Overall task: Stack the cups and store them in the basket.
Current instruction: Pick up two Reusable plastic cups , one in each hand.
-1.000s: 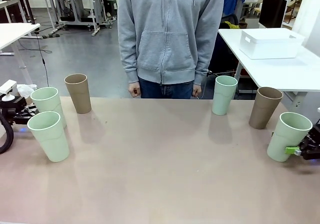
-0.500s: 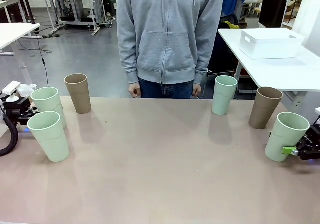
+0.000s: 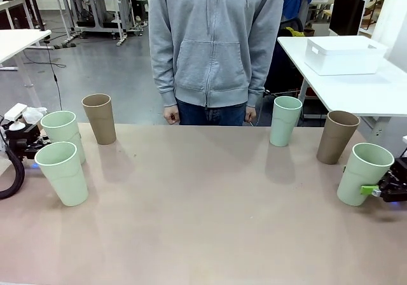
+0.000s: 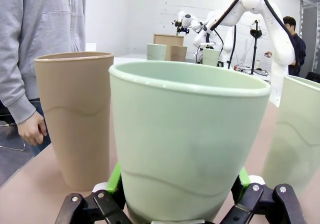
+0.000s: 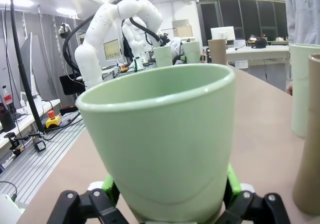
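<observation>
Six cups stand on the table. At the left are a back mint cup (image 3: 62, 131) (image 4: 187, 139), a front mint cup (image 3: 62, 172) (image 4: 295, 139) and a tan cup (image 3: 100, 118) (image 4: 75, 119). At the right are a mint cup (image 3: 285, 120) (image 5: 302, 89), a tan cup (image 3: 337, 136) (image 5: 310, 149) and a near mint cup (image 3: 364, 173) (image 5: 160, 139). My left gripper (image 3: 28, 146) (image 4: 180, 184) stands open around the back left mint cup. My right gripper (image 3: 376, 189) (image 5: 171, 186) is open around the near right mint cup. The white basket (image 3: 343, 55) sits on a separate table at the far right.
A person in a grey hoodie (image 3: 216, 43) stands at the far edge with both hands down by the table. The wide middle of the table (image 3: 203, 196) holds nothing. Other tables stand behind, left and right.
The near right mint cup and my right gripper have shifted slightly to the left. The back left mint cup has edged a little to the right. The other cups have not moved.
</observation>
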You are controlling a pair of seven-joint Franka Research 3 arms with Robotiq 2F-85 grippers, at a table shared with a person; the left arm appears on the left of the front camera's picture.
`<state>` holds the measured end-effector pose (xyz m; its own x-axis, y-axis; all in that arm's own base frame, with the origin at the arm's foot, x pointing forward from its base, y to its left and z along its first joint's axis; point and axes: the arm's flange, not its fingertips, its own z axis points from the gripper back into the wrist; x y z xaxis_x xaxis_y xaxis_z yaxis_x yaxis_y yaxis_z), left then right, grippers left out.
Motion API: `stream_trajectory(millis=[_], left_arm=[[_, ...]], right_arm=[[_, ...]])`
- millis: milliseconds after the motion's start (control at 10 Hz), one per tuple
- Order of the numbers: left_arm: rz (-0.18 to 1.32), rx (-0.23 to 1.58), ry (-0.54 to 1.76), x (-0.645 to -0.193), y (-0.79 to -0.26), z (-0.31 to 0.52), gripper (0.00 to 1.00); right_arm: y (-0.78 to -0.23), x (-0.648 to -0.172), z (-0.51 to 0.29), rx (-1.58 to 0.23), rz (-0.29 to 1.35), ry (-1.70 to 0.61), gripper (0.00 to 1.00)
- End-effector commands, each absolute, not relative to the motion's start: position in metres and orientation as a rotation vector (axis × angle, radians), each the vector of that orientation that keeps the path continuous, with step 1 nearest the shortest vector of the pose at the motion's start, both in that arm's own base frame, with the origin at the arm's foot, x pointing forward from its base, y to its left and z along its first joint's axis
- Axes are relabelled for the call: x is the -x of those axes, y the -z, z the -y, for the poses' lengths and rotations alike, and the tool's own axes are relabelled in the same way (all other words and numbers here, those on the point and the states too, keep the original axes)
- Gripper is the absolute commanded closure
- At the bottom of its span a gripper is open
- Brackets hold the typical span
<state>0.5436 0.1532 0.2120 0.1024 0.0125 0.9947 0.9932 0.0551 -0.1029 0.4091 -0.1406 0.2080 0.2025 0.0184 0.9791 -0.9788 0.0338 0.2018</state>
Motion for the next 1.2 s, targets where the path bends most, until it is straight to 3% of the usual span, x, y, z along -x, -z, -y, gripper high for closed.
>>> stream_trajectory(millis=[0, 300, 400, 500, 600, 700, 800, 900, 1000, 1100], left_arm=[[1.222, 1.223, 1.078, -0.536, -0.22, -0.146, 0.0], [1.228, 1.235, 1.07, -0.536, -0.223, -0.147, 0.0], [1.222, 1.242, 1.075, -0.535, -0.223, -0.147, 0.19], [1.216, 1.244, 1.076, -0.535, -0.222, -0.147, 0.19], [1.216, 1.247, 1.079, -0.535, -0.222, -0.147, 0.38], [1.216, 1.246, 1.08, -0.535, -0.222, -0.147, 0.24], [1.218, 1.244, 1.082, -0.535, -0.223, -0.147, 0.57], [1.224, 1.24, 1.078, -0.535, -0.223, -0.148, 0.43], [1.219, 1.251, 1.059, -0.535, -0.226, -0.147, 0.76], [1.183, 1.241, 1.079, -0.54, -0.216, -0.151, 0.76]], right_arm=[[-0.218, -0.41, 0.139, -1.264, 1.073, -1.017, 0.0], [-0.22, -0.41, 0.141, -1.274, 1.072, -1.011, 0.0], [-0.22, -0.41, 0.142, -1.271, 1.067, -1.012, 0.2], [-0.219, -0.411, 0.143, -1.276, 1.065, -1.008, 0.2], [-0.22, -0.41, 0.143, -1.279, 1.067, -1.006, 0.2], [-0.22, -0.411, 0.144, -1.279, 1.069, -1.005, 0.25], [-0.221, -0.411, 0.145, -1.28, 1.072, -1.002, 0.33], [-0.22, -0.411, 0.145, -1.281, 1.071, -0.999, 0.45], [-0.22, -0.41, 0.146, -1.268, 1.054, -1.032, 0.53], [-0.211, -0.408, 0.144, -1.266, 1.065, -1.037, 0.53]])
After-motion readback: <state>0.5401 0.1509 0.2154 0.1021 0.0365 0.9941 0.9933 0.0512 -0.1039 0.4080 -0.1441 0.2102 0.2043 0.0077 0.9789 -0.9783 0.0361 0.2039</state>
